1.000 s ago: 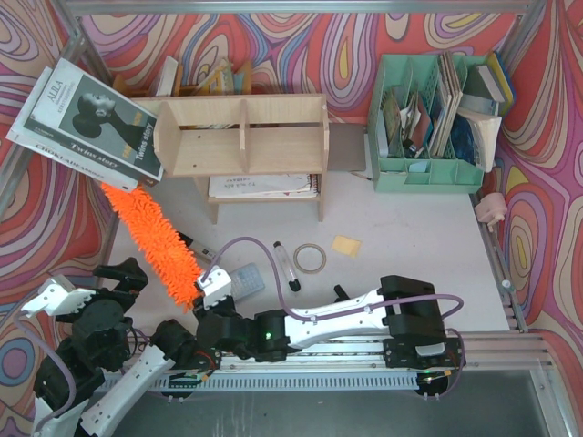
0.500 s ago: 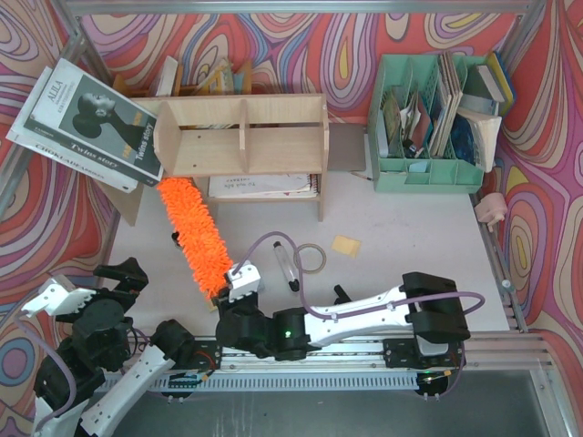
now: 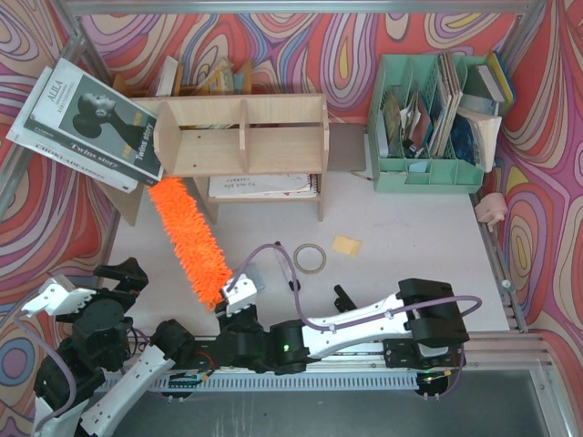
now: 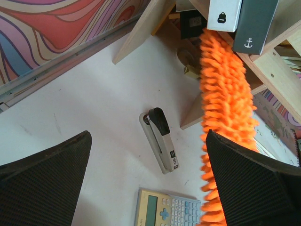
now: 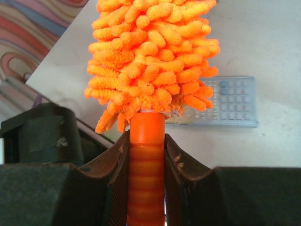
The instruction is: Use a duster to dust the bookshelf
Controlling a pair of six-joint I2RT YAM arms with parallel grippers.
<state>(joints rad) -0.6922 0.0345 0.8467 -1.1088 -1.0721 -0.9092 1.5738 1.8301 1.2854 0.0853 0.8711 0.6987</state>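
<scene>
Firmly, right end effector clamps the duster by its handle; left end effector gapes wide, empty.

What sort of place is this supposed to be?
Most likely a staged study or office corner on a robot test table: a plywood bookshelf, a mint-green file organiser stuffed with papers, and a stapler and calculator, all inside swirly patterned walls.
</scene>
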